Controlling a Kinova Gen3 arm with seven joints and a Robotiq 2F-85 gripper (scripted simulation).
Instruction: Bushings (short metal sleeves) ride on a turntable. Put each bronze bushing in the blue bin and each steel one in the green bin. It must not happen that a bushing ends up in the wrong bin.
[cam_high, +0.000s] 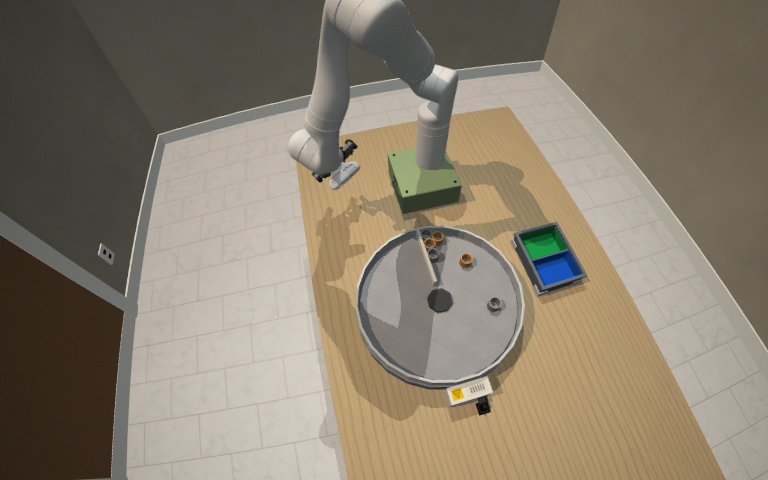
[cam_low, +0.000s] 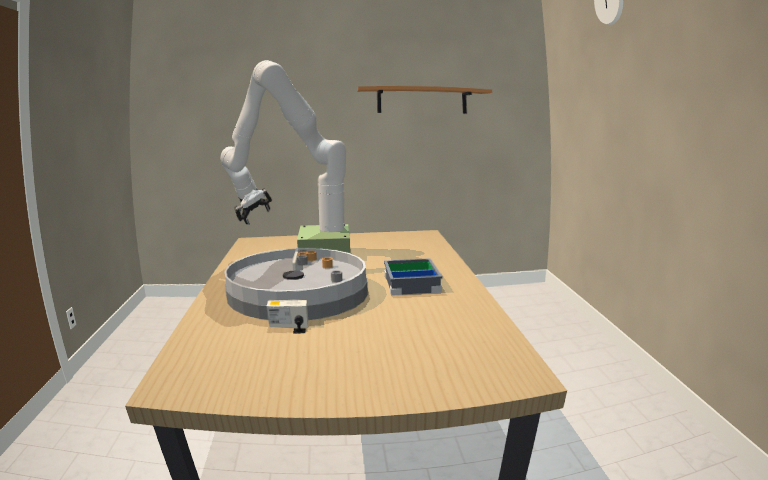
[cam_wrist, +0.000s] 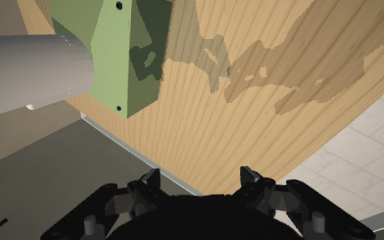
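A round grey turntable (cam_high: 396, 350) (cam_low: 254, 278) carries the bushings. A bronze bushing (cam_high: 466, 259) (cam_low: 327, 262) stands alone on its back right part, and a steel bushing (cam_high: 497, 301) (cam_low: 336, 276) stands alone at its right. Two bronze bushings, one of them the rear bronze bushing (cam_high: 437, 237) (cam_low: 311, 255), and two steel bushings, one of them the front steel bushing (cam_high: 433, 254), are bunched against the bar at the back. The green bin (cam_high: 542, 242) (cam_low: 410, 266) and the blue bin (cam_high: 558, 270) (cam_low: 414, 273) look empty. My gripper (cam_low: 257, 216) (cam_wrist: 199, 176) is open and empty, high above the table's back left.
A pale bar (cam_high: 427, 260) reaches from the turntable's rim towards its dark hub (cam_high: 440, 300). The green robot base (cam_high: 430, 189) (cam_low: 323, 243) (cam_wrist: 112, 60) stands behind the turntable. A white box (cam_high: 469, 391) (cam_low: 287, 314) with a black knob stands at the turntable's front.
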